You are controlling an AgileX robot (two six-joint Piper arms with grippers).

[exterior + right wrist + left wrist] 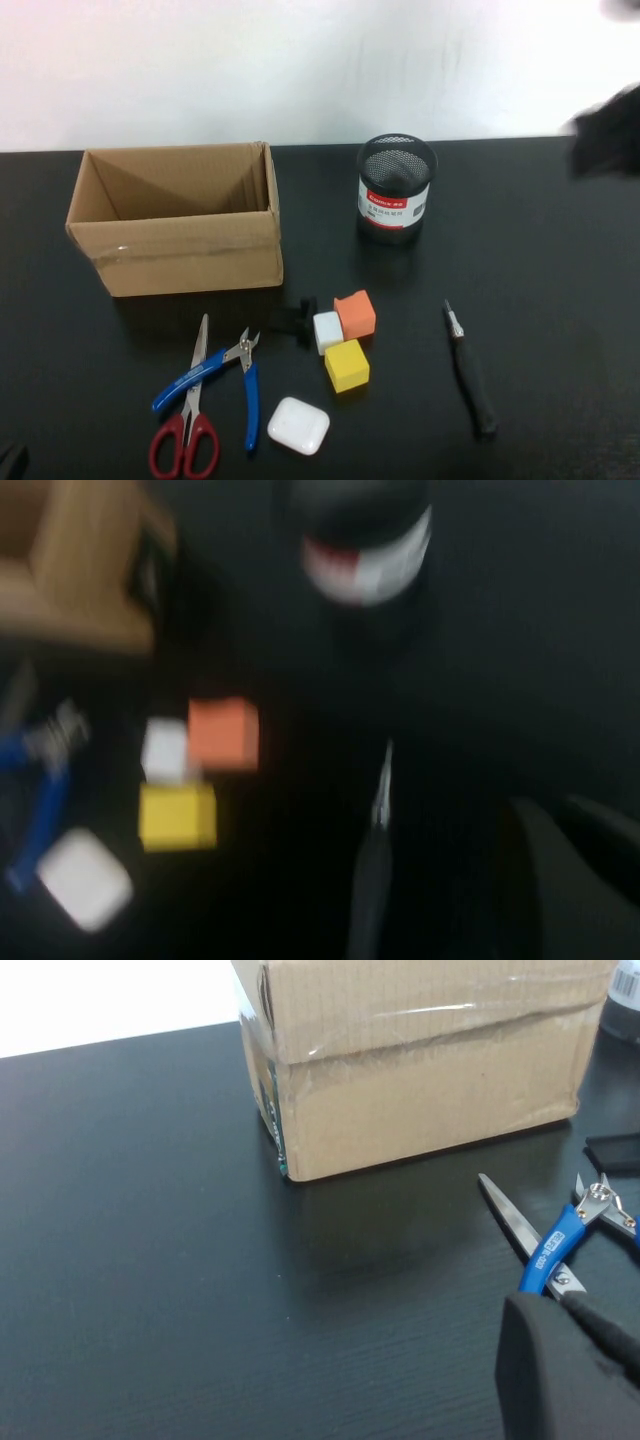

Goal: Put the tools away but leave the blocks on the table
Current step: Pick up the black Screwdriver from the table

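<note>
Right gripper (612,130) raised at far right edge — screwdriver (470,368) below, toward the robot. Left gripper (560,1370) beside scissors (188,420) — finger states: shut, empty.

table (560,330): matt black, faint wood-like grain
box (180,250): brown corrugated cardboard, matt; glossy clear tape strip on front
cup (396,188): black metal mesh, glossy paper label, 12 o'clock of the blocks
scissors (192,400): bare shiny metal blades, red plastic handles
pliers (222,380): metal jaws, blue glossy grips
screwdriver-like tool (468,368): matt black handle, metal tip, 3 o'clock of the blocks
blocks (346,335): orange, white, yellow; smooth, matt
case (298,425): white glossy plastic
</note>
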